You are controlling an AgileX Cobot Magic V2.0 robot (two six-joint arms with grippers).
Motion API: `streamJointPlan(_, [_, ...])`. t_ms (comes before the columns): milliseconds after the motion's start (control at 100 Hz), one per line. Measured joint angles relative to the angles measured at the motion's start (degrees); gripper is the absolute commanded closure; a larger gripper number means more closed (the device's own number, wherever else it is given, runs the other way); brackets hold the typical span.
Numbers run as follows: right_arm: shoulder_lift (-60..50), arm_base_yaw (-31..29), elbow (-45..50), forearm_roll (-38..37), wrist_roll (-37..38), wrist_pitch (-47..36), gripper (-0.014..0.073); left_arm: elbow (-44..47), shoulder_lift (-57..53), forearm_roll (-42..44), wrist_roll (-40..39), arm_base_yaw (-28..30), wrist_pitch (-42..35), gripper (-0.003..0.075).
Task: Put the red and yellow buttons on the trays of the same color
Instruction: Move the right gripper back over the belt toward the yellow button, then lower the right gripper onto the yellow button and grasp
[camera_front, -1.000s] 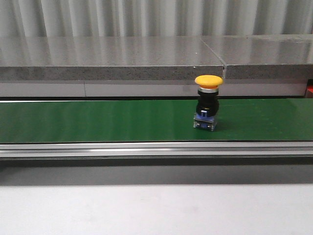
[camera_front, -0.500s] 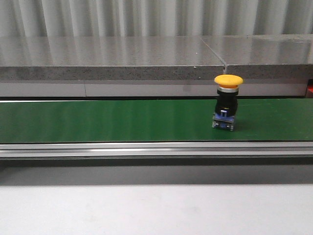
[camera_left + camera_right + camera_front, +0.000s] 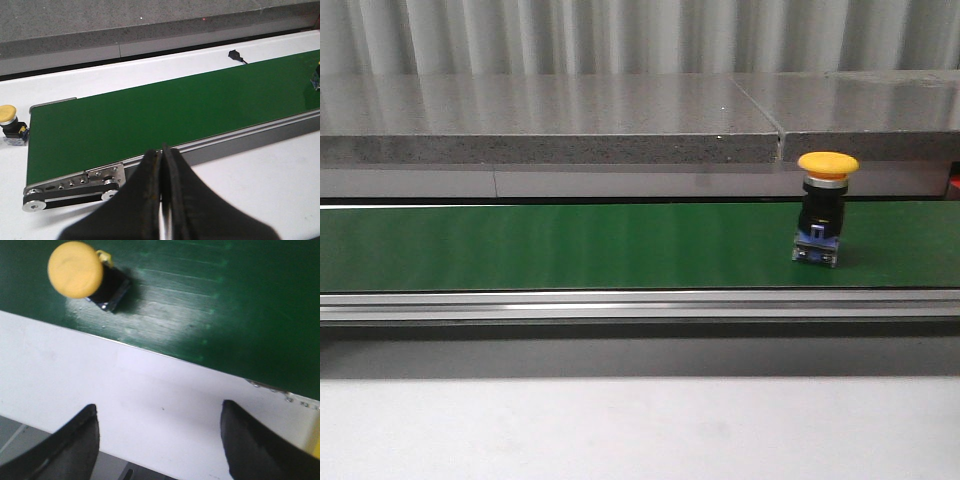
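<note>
**A:** Where is the yellow button sitting for you right now?

**B:** It is standing upright on the green conveyor belt, toward your right end of it. Your right gripper is hanging above it with its jaws wide apart and nothing between them. Your left gripper is pointing at the other end of the belt, jaws pressed together, empty.

**A:** How am I expecting it to handle?

**B:** I am judging it rigid and light, but top-heavy: a broad smooth cap over a narrower black body and a small blue base. The domed cap is probably slippery, so you are better off closing on the black body just under the cap.

**A:** And the surroundings?

**B:** The belt is looking matte and flat, with a metal rail along its near edge and white table beyond that. A second yellow button is resting on the table just off the belt's left end. The edge of a yellow tray is showing in my right wrist view.
</note>
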Motion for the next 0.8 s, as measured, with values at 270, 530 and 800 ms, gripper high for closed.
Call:
streamJointPlan(270, [6.97,5.02,0.00,0.55,-3.61,-5.11,0.0077,0.00,0.00,0.00,0.00,0.00,0.00,0.0741])
streamJointPlan(530, [12.09,5.81,0.00,0.72,-4.65,-11.44,0.0077,0.00,0.00,0.00,0.00,0.00,0.00,0.0741])
streamJointPlan(800, [15.23,6.04,0.00,0.72,-5.84,-17.68,0.0133,0.00,0.00,0.00,0.00,0.00,0.00,0.0741])
